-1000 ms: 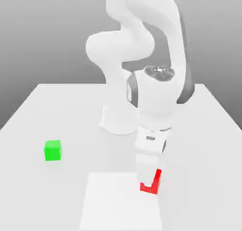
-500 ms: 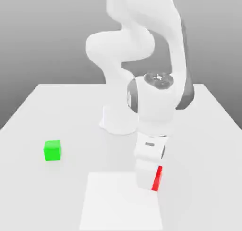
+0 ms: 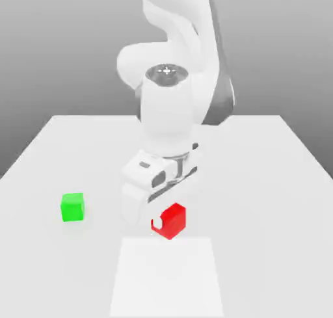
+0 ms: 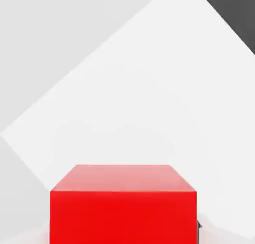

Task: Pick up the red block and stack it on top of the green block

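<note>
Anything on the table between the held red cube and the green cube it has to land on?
Nothing visible. The small matte red cube is held at the gripper, lifted off the white table. The small matte green cube sits alone toward the exterior view's left, with bare tabletop between them.

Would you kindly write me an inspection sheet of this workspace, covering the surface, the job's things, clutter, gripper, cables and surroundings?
Surface: white table with a brighter white rectangular patch near its front edge.
Job's things: red block held in the gripper, clear of the table, above the patch's far edge; green block resting on the table toward the exterior view's left, apart from the arm.
Clutter: nothing seen.
Gripper: gripper shut on the red block, tilted, between the patch and the arm's base.
Cables: nothing seen.
Surroundings: plain grey backdrop; in the hand view a dark area beyond the table's edge.
</note>
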Available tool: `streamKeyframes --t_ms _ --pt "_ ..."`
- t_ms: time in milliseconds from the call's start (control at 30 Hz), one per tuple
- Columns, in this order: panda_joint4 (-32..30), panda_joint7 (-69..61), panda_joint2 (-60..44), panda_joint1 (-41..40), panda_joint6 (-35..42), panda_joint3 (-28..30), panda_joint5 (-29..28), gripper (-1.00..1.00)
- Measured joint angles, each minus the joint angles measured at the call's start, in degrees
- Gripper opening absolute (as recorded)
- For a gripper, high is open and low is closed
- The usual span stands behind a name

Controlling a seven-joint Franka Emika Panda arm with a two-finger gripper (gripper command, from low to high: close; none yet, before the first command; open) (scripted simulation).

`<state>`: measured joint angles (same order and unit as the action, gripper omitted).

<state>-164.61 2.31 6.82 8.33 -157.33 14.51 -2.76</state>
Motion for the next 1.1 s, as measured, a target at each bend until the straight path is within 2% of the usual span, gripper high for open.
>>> streamKeyframes --t_ms 267,733,1067,1100 --pt "-2.56 14.28 4.85 -12.57 2.18 4.58 -4.5 -1.0" --pt "-7.08 39.38 12.8 -38.46 4.91 8.26 -12.98 -1.0" --pt "-6.96 32.49 -2.86 -31.63 -10.28 12.97 -1.0 -1.0" --pt "-6.97 32.06 -4.42 -31.45 -11.89 12.95 -0.36 1.0"
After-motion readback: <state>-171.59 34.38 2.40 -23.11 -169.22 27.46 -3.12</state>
